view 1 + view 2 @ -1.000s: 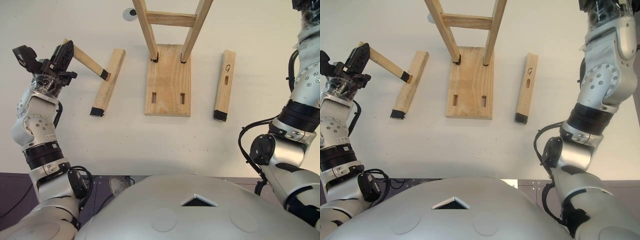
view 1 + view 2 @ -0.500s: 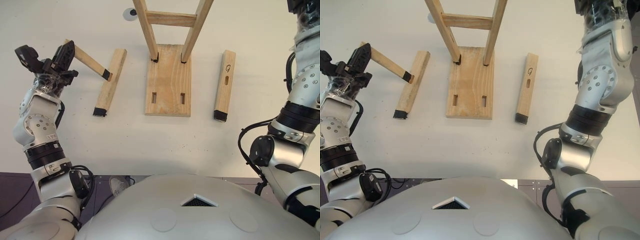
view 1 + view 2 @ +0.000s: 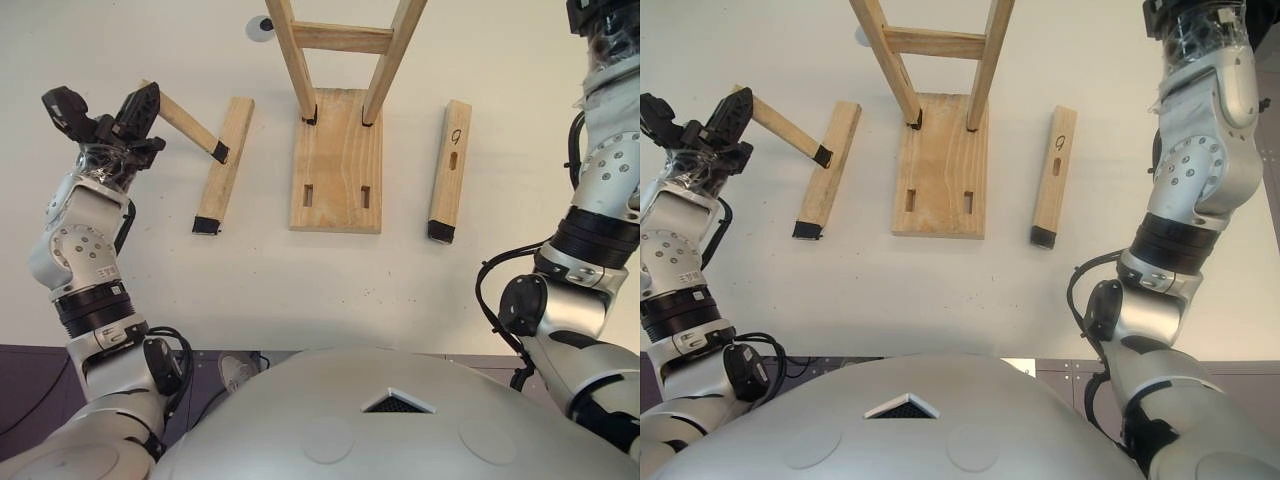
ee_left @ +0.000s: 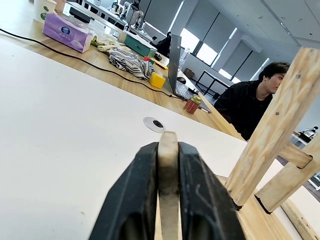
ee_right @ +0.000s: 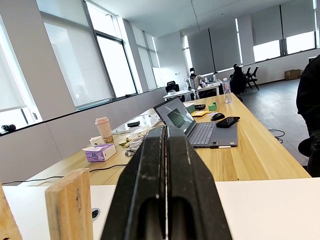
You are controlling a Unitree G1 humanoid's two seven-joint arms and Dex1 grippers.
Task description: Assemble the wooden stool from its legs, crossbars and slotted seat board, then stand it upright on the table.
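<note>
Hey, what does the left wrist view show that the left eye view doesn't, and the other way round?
Left wrist view: a laptop and tissue box on desks behind. Left eye view: two empty slots and a loose leg to their left. Both: the left gripper shut on the crossbar, the upright legs in the board, the grommet.

The pale wooden seat board lies flat, its 2 near slots empty. 2 standing legs, joined by a fixed crossbar, rise from its 2 far slots. The left leg and the slotted right leg, both black-capped, lie flat beside it. The loose crossbar, clamped in the left gripper, slants with its black tip at the left leg.
</note>
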